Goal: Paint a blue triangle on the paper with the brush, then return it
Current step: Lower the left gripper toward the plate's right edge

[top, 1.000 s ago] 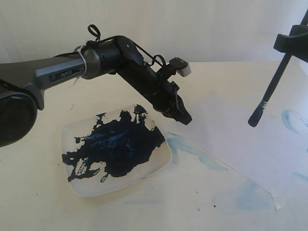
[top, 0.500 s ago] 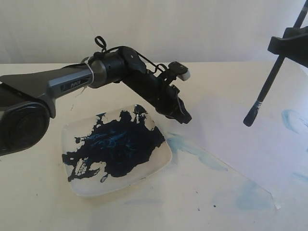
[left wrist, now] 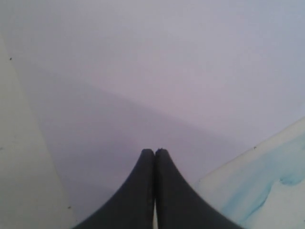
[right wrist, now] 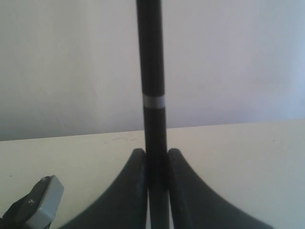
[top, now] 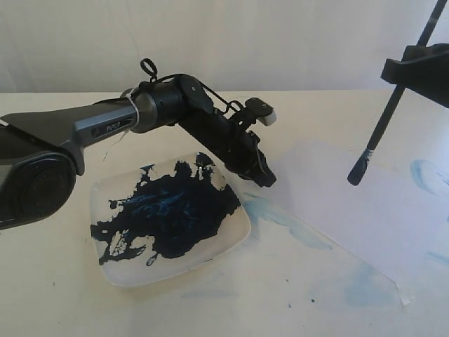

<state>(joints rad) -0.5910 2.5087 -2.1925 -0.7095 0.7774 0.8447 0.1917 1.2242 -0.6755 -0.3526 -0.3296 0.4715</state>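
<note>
Cream tabletop (top: pixel 56 302), pale blue smears (top: pixel 280 214): right gripper (top: pixel 414 70) clamps the brush (top: pixel 379 130) tilted, loaded tip hanging above the blank paper (top: pixel 337 203), left gripper (top: pixel 265 177) pinched shut and empty at the sheet's edge; risk: unpinned paper drags under the stroke, distorting the blue triangle.

My left arm (top: pixel 203 119) slants over the plate's (top: pixel 203 258) twelve o'clock edge and bars that way, with my left fingers (top: pixel 265 178) pressed together at the paper's (top: pixel 365 225) nine o'clock edge. The brush (top: pixel 382 119) hangs over the paper toward twelve. The surface (top: pixel 266 309) at six lies open.
</note>
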